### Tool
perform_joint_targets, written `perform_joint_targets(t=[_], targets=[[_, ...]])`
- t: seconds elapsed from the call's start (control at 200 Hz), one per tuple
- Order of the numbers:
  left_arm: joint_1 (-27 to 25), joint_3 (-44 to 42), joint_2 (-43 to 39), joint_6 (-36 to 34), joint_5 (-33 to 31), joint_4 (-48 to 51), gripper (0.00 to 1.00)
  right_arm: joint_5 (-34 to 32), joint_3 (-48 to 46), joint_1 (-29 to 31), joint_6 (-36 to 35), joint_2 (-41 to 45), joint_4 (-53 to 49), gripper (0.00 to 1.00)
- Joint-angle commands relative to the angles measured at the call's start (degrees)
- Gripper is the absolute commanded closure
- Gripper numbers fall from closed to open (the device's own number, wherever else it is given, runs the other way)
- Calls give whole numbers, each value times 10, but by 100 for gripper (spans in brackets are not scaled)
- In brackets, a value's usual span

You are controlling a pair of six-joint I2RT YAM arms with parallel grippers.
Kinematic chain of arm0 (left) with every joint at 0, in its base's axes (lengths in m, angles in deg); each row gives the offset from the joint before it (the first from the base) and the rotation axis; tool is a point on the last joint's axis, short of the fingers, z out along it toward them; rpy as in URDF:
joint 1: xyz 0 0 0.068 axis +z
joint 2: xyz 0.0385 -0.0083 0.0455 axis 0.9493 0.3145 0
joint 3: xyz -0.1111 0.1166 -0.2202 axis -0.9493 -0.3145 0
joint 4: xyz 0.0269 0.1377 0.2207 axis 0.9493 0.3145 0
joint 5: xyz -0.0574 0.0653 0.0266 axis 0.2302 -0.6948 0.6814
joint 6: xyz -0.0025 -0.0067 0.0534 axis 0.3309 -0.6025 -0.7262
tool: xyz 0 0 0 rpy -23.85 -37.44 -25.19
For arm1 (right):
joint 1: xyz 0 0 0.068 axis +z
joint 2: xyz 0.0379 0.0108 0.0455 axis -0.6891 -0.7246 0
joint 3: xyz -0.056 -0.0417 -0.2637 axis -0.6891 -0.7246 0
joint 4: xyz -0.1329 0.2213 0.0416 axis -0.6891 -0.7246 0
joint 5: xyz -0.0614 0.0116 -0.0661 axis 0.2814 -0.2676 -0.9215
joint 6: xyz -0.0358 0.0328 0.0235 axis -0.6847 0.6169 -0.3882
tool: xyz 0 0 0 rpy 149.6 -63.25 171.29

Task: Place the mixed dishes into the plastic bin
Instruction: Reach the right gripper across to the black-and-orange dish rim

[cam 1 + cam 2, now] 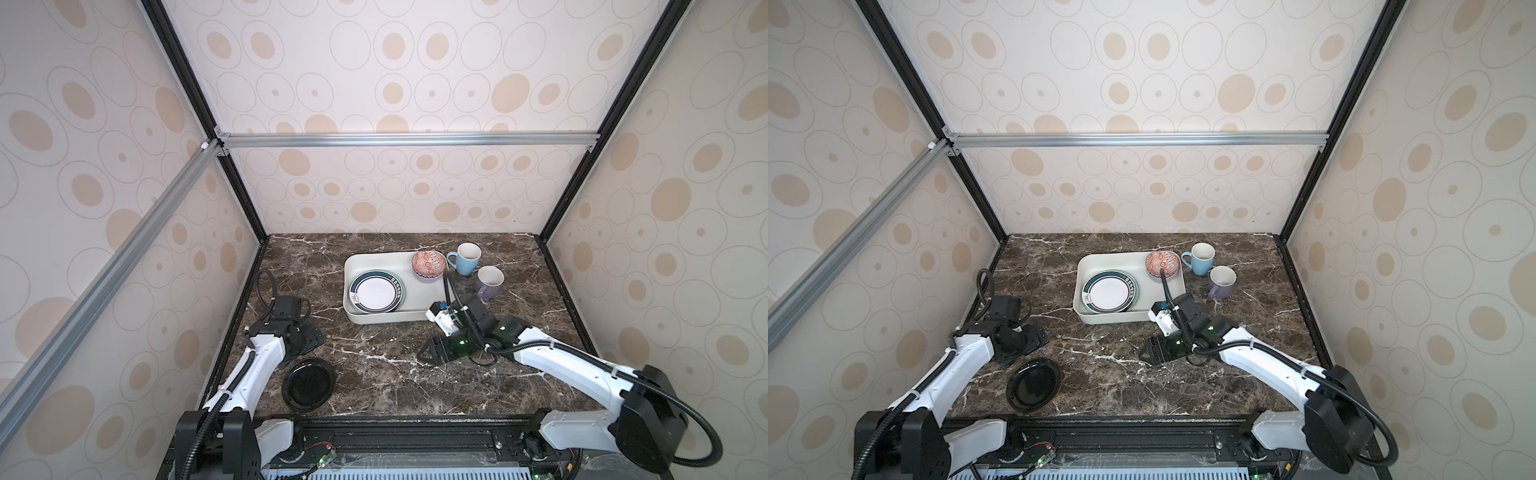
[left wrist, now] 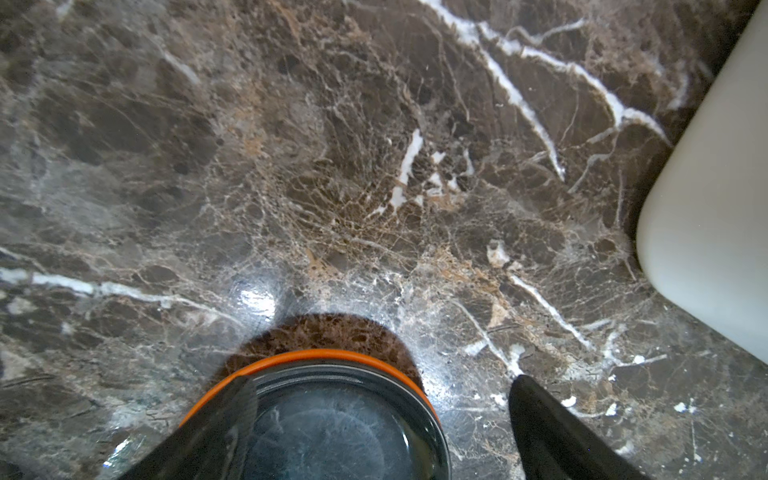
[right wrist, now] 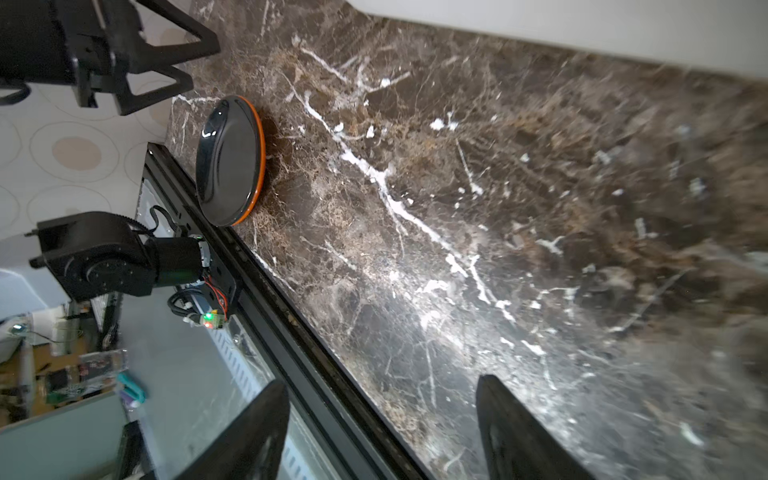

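I count outside the bin (image 1: 372, 262): one light blue mug (image 1: 466, 258), one lavender mug (image 1: 490, 283), one black plate (image 1: 308, 384). Inside: one red-patterned bowl (image 1: 429, 262), stacked plates (image 1: 376, 293). Left fingers (image 2: 548, 432) and right fingers (image 3: 511, 428) gape, empty.

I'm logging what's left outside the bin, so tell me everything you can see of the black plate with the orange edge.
The black plate is round, glossy and looks glazed. It is black on top, with an orange band round its outer edge that shows in both wrist views. It is empty and lies flat, right way up, on the marble table near the front left, well apart from the white bin. The open left pincer hangs over its far edge; whether a finger touches it cannot be told.
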Motion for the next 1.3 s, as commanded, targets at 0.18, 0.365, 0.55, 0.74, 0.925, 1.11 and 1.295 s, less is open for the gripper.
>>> perform_joint_targets(t=[0.18,0.365,0.55,0.74,0.925,1.11,1.295], targets=[[-1,33,-8,-43,-32,17,4,51,102,101,57,-168,114,44],[11,43,-22,-58,-2,-18,3,52,177,159,92,-277,143,40],[46,42,-39,-101,26,-22,2,48,246,193,118,-360,153,37],[105,57,-40,-142,97,-29,2,39,304,209,150,-423,156,37],[124,71,-37,-142,131,-55,2,36,353,215,177,-468,157,38],[133,75,-42,-141,137,-67,1,30,403,216,180,-504,123,42],[135,74,-52,-141,133,-69,1,22,439,219,174,-527,86,46]])
